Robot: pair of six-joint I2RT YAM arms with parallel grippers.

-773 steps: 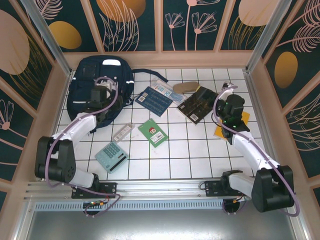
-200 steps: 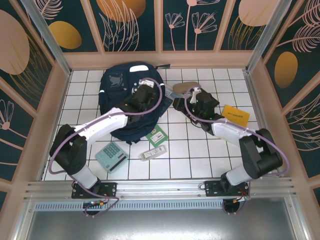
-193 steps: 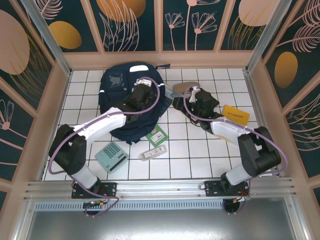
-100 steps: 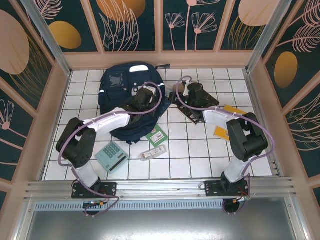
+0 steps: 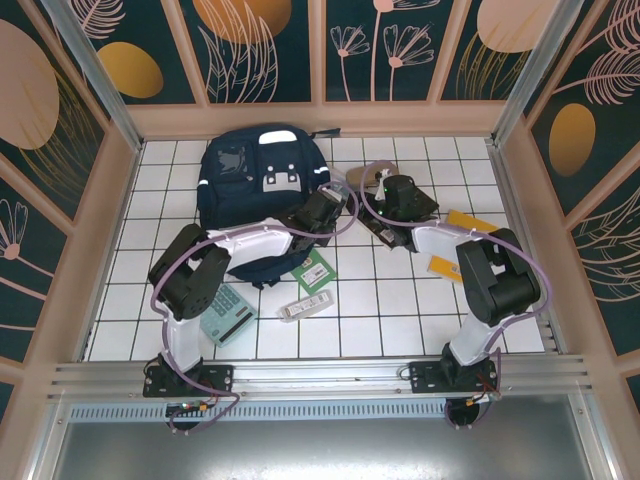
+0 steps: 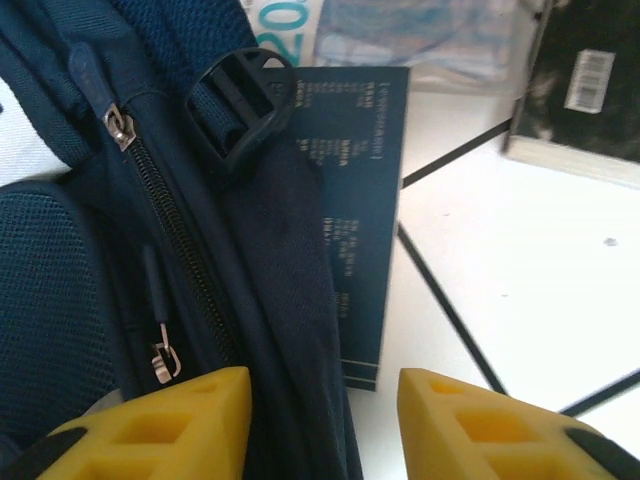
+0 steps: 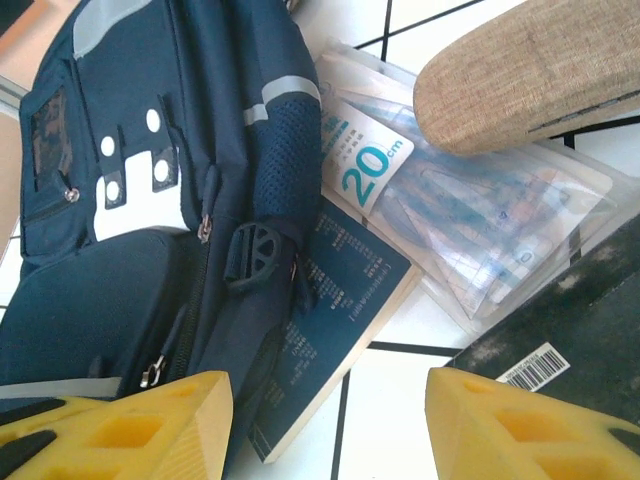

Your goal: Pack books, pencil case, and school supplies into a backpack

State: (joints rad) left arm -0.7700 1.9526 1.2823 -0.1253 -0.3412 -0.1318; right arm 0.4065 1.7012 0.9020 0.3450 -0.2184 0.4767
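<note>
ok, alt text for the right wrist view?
The right gripper, its jaws open, hovers above a dark blue book lying partly under the edge of the navy backpack. Beside the book lies a clear packet, overlapped by the tan pencil case. A dark book with a barcode sits lower right.

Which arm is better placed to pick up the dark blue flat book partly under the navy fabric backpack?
Probably the left. The open left gripper hangs close over the dark blue flat book, beside the navy fabric backpack. The open right gripper faces the book from farther back.
</note>
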